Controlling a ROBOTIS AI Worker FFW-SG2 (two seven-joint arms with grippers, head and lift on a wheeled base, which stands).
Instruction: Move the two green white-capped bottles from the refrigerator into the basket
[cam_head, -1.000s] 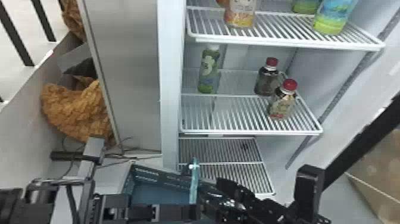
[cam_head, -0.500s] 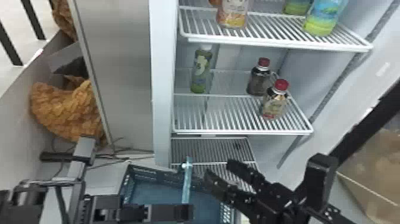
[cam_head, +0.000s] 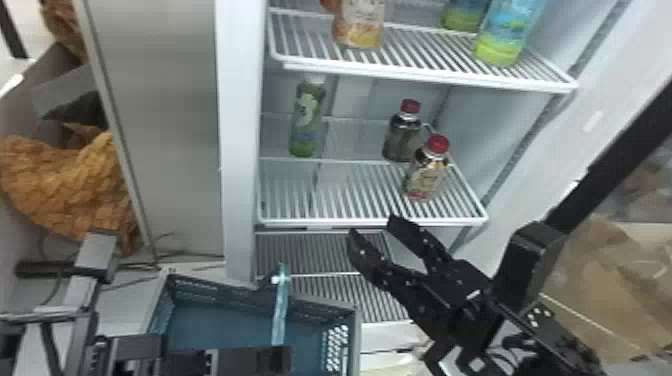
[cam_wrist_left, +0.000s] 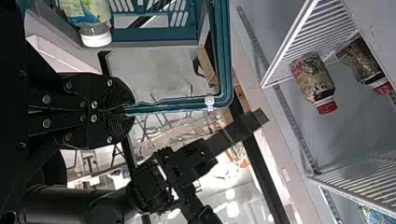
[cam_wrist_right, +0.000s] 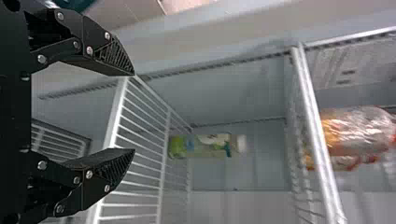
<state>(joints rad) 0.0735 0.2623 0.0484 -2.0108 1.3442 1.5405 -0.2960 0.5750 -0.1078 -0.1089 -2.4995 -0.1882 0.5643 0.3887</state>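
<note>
A green white-capped bottle (cam_head: 307, 117) stands at the left on the middle refrigerator shelf (cam_head: 370, 220); it also shows in the right wrist view as a green bottle (cam_wrist_right: 205, 145). My right gripper (cam_head: 374, 227) is open and empty below that shelf's front edge; in its wrist view, the gripper (cam_wrist_right: 134, 112) has the bottle beyond its fingers. The blue-green basket (cam_head: 220, 325) is below at the left, with my left gripper (cam_head: 280, 356) at its rim. In the left wrist view, the gripper (cam_wrist_left: 130, 110) is shut on the basket rim (cam_wrist_left: 173, 105), and a white-capped bottle (cam_wrist_left: 91, 16) shows by the basket wall.
Two red-capped bottles (cam_head: 402, 132) (cam_head: 425, 170) stand on the middle shelf's right side. The upper shelf (cam_head: 425, 75) holds an orange-labelled bottle (cam_head: 359, 25) and blue-green bottles (cam_head: 505, 35). The refrigerator's left edge (cam_head: 240, 150) rises beside the basket.
My right gripper has risen from over the basket area to just below the middle shelf's front edge. The head view's scene has shifted left. My left gripper remains at the basket rim.
</note>
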